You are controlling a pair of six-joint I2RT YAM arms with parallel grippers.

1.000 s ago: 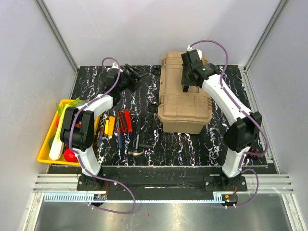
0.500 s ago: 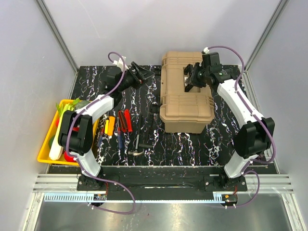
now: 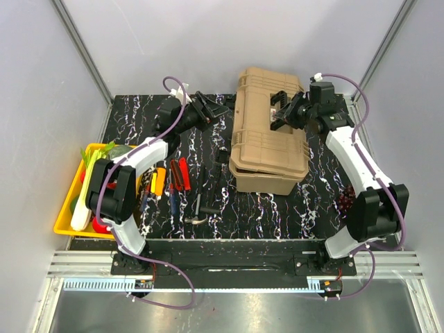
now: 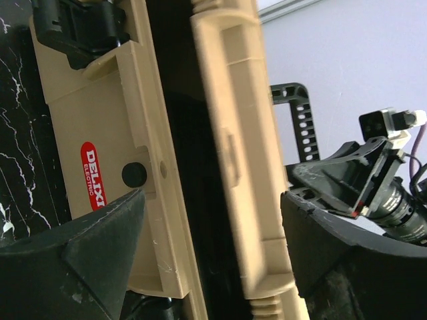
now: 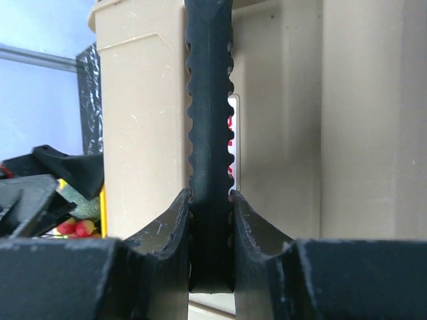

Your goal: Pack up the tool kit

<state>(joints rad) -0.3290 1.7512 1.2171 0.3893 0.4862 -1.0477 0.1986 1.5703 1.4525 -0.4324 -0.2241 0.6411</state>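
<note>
Toolbox point(image 3: 267, 142) ajar, tools point(image 3: 182, 173) outside

Left fingers point(image 4: 83, 263) apart; right fingers point(image 5: 162, 235) clamped.

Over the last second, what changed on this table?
The right claw, shut on the black handle, swung to the right and pulled the tan lid up, so a gap now shows above the toolbox base. The left claw, open, moved right toward the box's side. The hand tools and the yellow tray stayed put.
</note>
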